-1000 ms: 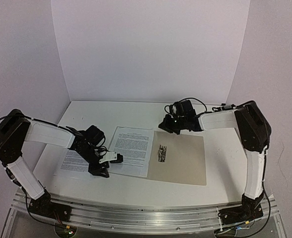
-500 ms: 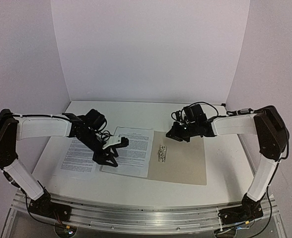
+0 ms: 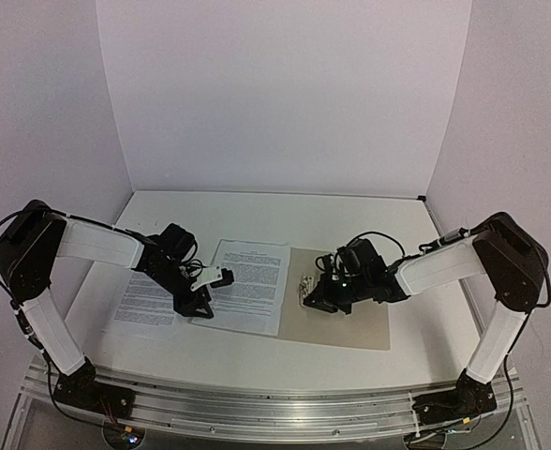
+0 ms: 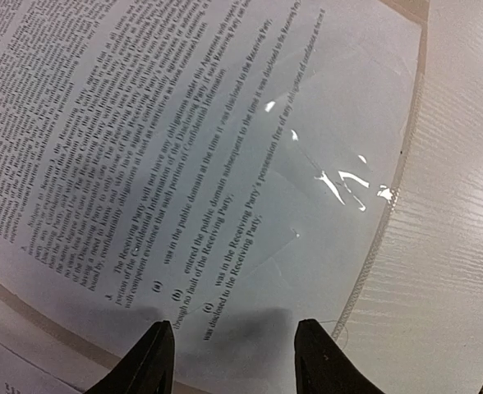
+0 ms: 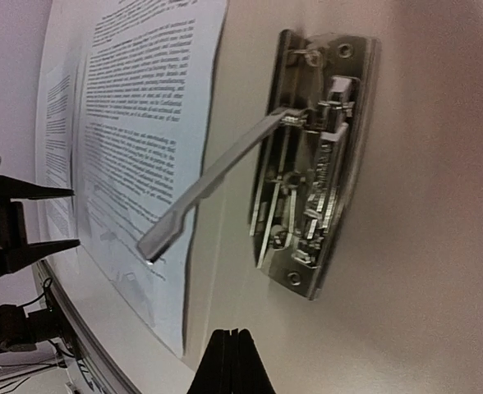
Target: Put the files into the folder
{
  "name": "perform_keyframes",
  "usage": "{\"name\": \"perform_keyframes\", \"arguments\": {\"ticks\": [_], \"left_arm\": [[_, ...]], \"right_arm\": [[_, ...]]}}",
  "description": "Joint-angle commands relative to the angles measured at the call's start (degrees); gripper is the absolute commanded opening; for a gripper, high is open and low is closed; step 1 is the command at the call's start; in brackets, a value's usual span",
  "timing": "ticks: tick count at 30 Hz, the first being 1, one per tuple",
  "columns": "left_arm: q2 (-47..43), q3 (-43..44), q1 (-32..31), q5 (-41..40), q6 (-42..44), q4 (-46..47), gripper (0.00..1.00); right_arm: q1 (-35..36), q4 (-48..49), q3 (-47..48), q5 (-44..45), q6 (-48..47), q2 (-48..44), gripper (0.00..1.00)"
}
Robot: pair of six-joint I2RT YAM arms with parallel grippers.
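As I judge it, the task is sitting at its early part: neither of the 2 files is lying at the clip point(image 3: 305, 287) yet. 1 sheet point(image 3: 249, 281) is lying flat on the left half of the open folder point(image 3: 350, 314), with its right edge running alongside the clip. The other sheet point(image 3: 142, 302) is lying farther left on the bench point(image 3: 257, 361), partly hidden under the left arm. The folder is lying open and flat at the middle. The clip's lever point(image 5: 217, 176) is standing raised and pointing left over the first sheet's edge, so the fastener is looking ready to take paper. The left claw point(image 4: 235, 365) is hanging over a near corner of the first sheet with its fingers spread and pinching nothing; I cannot tell whether the tips are touching the paper. In the left wrist view the sheet is showing a glossy sheen and a thin tan strip along its edge, which belongs to the folder under it. The right claw point(image 5: 232, 365) is pressed together, holding nothing, and pointing at the folder just near of the clip. Both sheets are waiting to be slid right and fastened, so nearly everything is left to do.
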Motion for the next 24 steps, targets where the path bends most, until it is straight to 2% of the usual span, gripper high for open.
{"name": "perform_keyframes", "arguments": {"ticks": [1,14,24], "left_arm": [[0.8,-2.8,-1.8,-2.6,0.1,2.6,0.50],[0.9,-4.8,-3.1,-2.9,1.6,2.0,0.49],[0.6,-4.6,-3.4,-2.4,2.7,1.3,0.47]], "right_arm": [[0.5,7.0,2.2,-1.0,2.8,1.9,0.00],[-0.2,6.2,11.0,2.1,-1.1,9.4,0.00],[-5.6,4.6,16.2,0.4,-6.1,15.4,0.00]]}}
